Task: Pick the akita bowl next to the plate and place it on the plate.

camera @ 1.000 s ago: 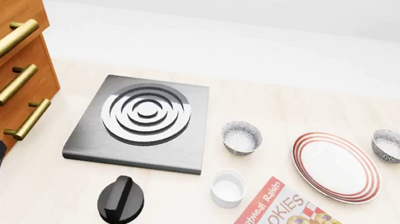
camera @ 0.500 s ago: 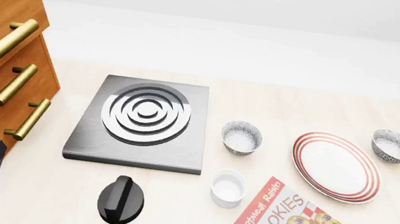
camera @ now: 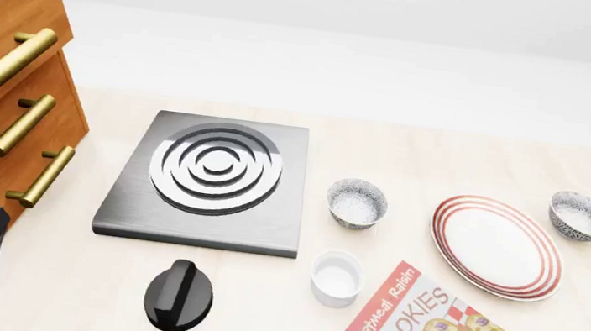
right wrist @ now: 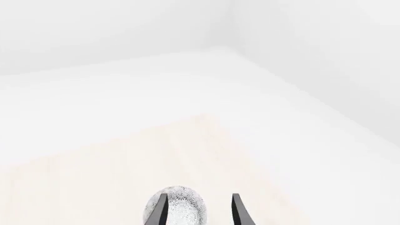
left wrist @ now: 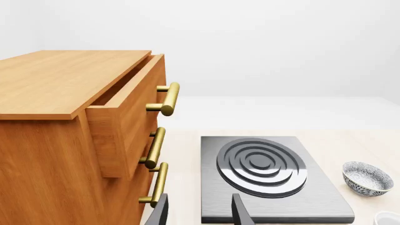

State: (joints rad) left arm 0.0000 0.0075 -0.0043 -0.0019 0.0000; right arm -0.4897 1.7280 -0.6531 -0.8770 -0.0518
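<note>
Akita bowl (camera: 579, 216) sits upright on the table (camera: 443, 158), mouth up, just beside the far right edge of the plate (camera: 497, 245); round, so no long axis to speak of. Right gripper (right wrist: 197, 210) has fingers spread, one fingertip across the bowl's rim, nothing clamped. Left gripper (left wrist: 198, 213) also parted, low at near left by the drawer cabinet (left wrist: 81, 140), facing the stove burner (left wrist: 265, 176).

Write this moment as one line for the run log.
stage: approach | right gripper: open beside the bowl right of the plate, no grip | left gripper: open, idle | plate: empty
</note>
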